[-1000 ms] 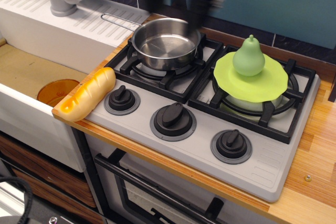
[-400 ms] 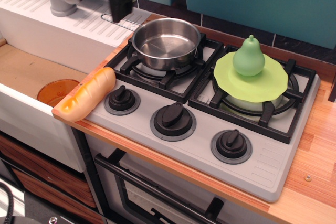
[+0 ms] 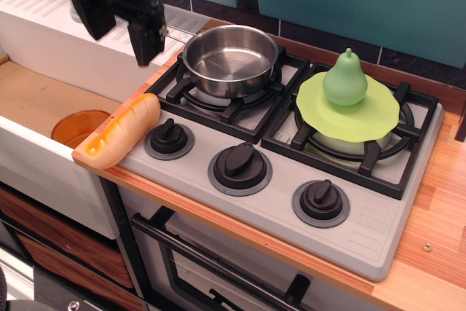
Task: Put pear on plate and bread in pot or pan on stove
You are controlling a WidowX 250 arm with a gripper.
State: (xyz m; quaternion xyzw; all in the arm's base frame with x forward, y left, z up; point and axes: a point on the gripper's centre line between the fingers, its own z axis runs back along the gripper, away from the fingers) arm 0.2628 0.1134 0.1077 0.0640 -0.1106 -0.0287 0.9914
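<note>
One pear (image 3: 344,79): glossy light green with a short stem tip, standing upright on the plate.

One plate (image 3: 351,109): flat, round, lime green, lying on top of a pot on the right grate.

One bread (image 3: 121,133): pale tan baguette with an orange-brown near end and diagonal scored ridges, lying at the left edge of the wooden surface (image 3: 437,202), just beside the left knob (image 3: 169,137), its near end reaching the corner over the sink (image 3: 33,100).

One pan (image 3: 230,59): shiny steel, holding nothing, sitting on the left grate with its wire handle (image 3: 169,29) pointing back and left.

One stove (image 3: 364,232): grey, carrying two black grates and three black knobs in a row along the front.

One gripper (image 3: 121,25): black, hanging above the sink's drainboard left of the pan, well apart from the bread below. Its two fingers (image 3: 148,38) are standing apart, released, grasping nothing.

One orange dish (image 3: 78,126): lying in the sink basin, partly hidden by the bread.

One grey faucet (image 3: 76,11): mostly hidden behind the gripper.
</note>
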